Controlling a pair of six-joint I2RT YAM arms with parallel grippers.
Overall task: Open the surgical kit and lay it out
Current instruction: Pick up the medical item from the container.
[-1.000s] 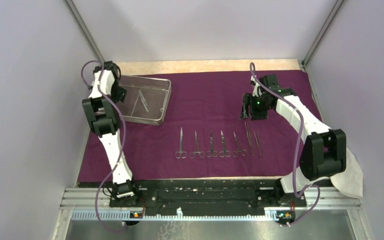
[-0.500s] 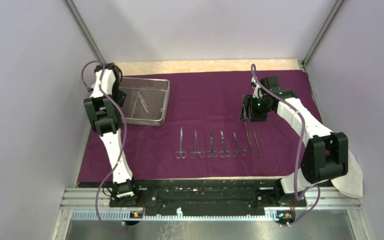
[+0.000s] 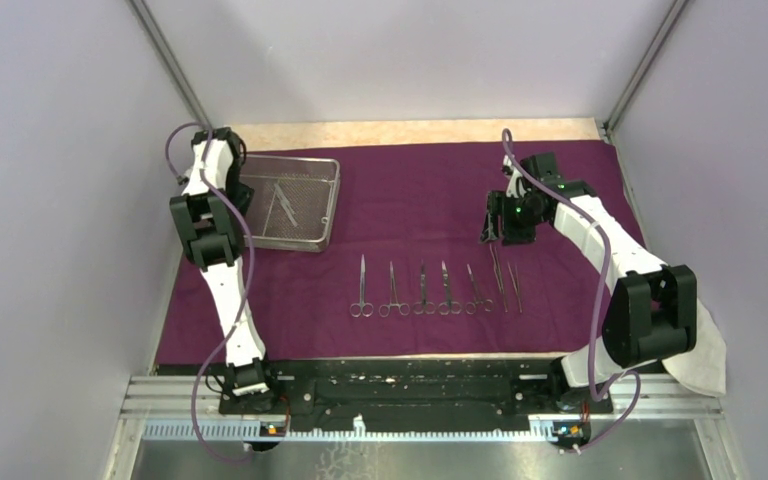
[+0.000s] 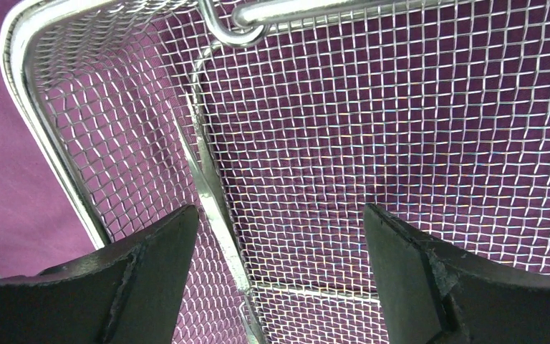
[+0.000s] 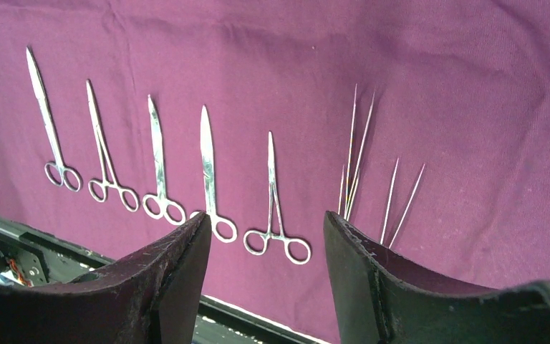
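Overhead, left claw (image 4: 279, 215) agape above gridded wire-mesh tray (image 4: 401, 107), right claw (image 5: 265, 218) agape above slim steel instruments (image 5: 205, 158).

far-left: tray (image 3: 310, 222) wall just under spread left pincer (image 4: 279, 211) | near-centre: instrument row (image 3: 423, 290) lies flat, passable above | far-centre: bare wrap (image 3: 410, 185) between tray and right arm (image 3: 600, 235), free | near-right: white cloth (image 3: 705, 365) at edge

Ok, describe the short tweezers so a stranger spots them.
On the purple cloth, a row of steel instruments lies near the front edge. The short tweezers end it on the right: no finger rings, and shorter than the long tweezers beside them.
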